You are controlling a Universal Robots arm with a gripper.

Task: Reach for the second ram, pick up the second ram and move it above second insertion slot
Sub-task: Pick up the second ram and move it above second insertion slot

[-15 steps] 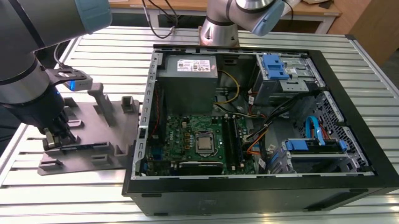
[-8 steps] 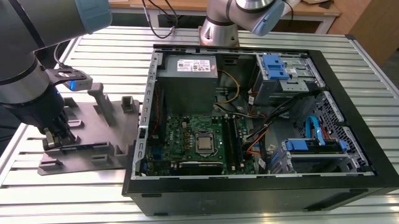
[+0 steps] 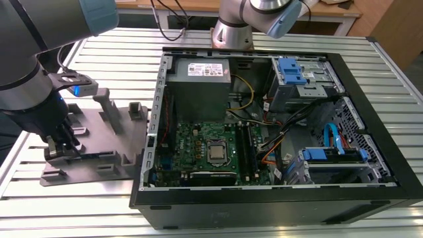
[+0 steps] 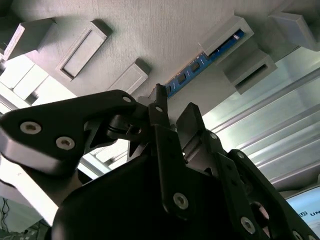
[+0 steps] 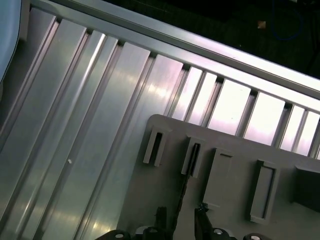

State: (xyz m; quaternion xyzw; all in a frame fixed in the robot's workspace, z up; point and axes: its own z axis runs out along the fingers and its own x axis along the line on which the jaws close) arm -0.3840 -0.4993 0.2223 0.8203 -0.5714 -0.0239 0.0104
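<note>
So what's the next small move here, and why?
Probably close the jaws. In the first wrist view the gripper has its jaws apart on either side of the second ram, which sits edge-up in the grey holder, not yet gripped.

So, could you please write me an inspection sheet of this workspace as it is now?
Surface: ribbed metal table, carrying everything.
Job's things: memory stick stands on edge in a slot of the grey holder; not lifted.
Clutter: open computer case on the table, beside the holder.
Grippers: gripper low over the holder, fingers apart on either side of the stick's end.
Cables: bundles inside the case; black cables at the table's far edge.
Surroundings: second arm's base behind the case; wooden bench beyond.
</note>
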